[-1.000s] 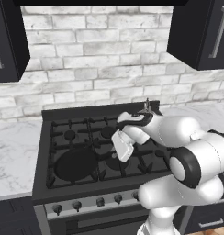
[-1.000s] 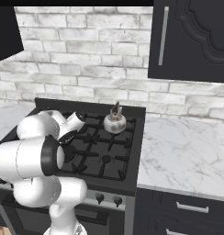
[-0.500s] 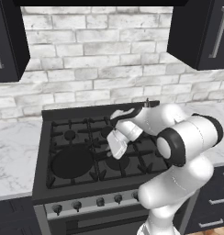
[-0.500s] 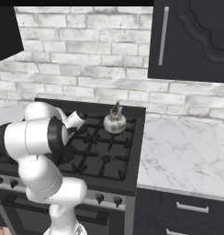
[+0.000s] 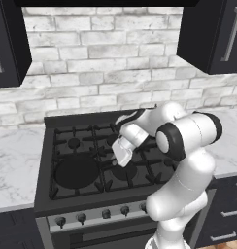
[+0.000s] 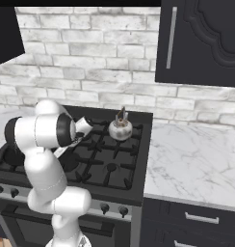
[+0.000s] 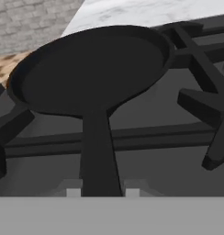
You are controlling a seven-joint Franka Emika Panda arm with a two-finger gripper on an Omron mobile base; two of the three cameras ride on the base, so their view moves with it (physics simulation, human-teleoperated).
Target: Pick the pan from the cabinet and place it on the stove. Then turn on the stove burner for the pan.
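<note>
The black pan (image 7: 93,69) sits flat on the stove (image 5: 81,146) grates over a front burner, its handle running back between the fingertips of the hand (image 7: 103,193), whose jaws stand slightly parted, apparently letting go.

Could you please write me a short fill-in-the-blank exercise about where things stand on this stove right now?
1. The flat round black frying pan lies on the wide black gas stove's front-____ burner, seen from the base.
2. The small silver kettle stands on a ____ burner, away from the knobs.
3. In the hand view, the pan's long thin handle runs between the fingertips of the ____.
4. The tall black wall cabinet has its door ____.

Missing words: left; rear; pincer; closed
</note>
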